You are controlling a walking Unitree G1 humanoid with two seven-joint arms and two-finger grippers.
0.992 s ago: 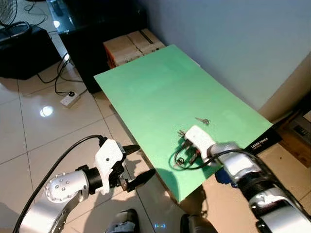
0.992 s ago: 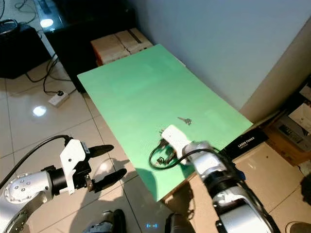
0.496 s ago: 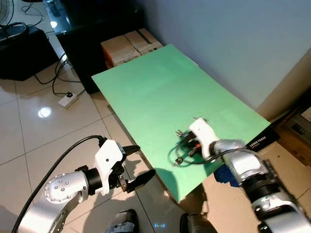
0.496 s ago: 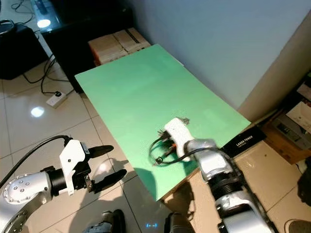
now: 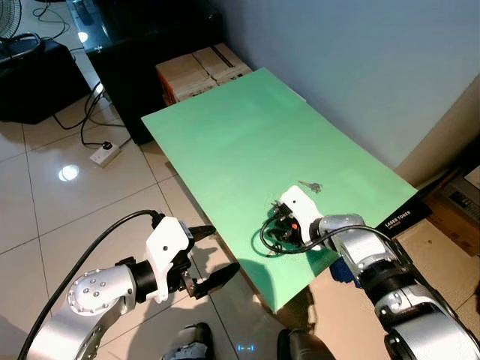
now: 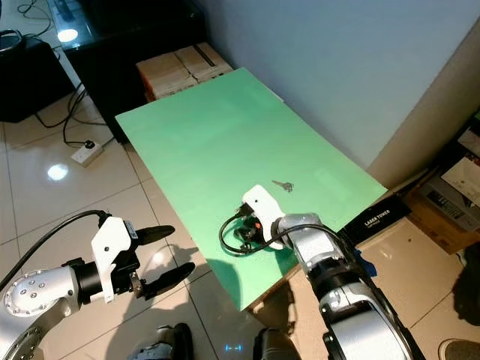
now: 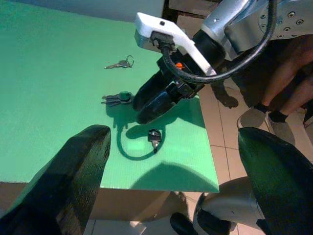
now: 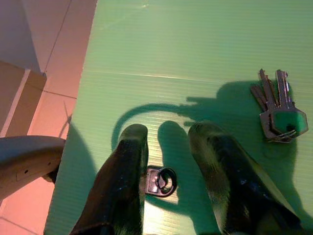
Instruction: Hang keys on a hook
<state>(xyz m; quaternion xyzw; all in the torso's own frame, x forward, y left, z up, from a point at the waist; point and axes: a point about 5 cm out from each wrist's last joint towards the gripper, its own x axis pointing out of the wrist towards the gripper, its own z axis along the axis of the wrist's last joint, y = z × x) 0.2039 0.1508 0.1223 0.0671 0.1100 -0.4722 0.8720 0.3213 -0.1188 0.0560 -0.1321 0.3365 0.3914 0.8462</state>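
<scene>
Right gripper point(image 8: 166, 161) jaws spread, straddling small black key point(image 8: 160, 180) on green corrugated tabletop point(image 5: 240, 142); green-tagged key bunch point(image 8: 276, 111) at 1 o'clock; left gripper point(image 5: 206, 255) jaws released.

Both eye views looked down from the head onto the green board point(image 5: 247, 150). Each wrist view looked close along its own fingers, sharing that board.

on the table point(image 5: 247, 142), near its front right part, lie a bunch of keys point(image 7: 116, 99), a single key point(image 7: 119, 63) farther back towards the wall, and a small black-headed key nearer the front edge. the right gripper point(image 8: 168, 161) hangs over the black-headed key, fingers apart on either side. the left gripper point(image 5: 214, 253) sits off the table's front left, over the floor point(image 5: 52, 202). boxes point(image 5: 199, 67) stand behind the table
</scene>
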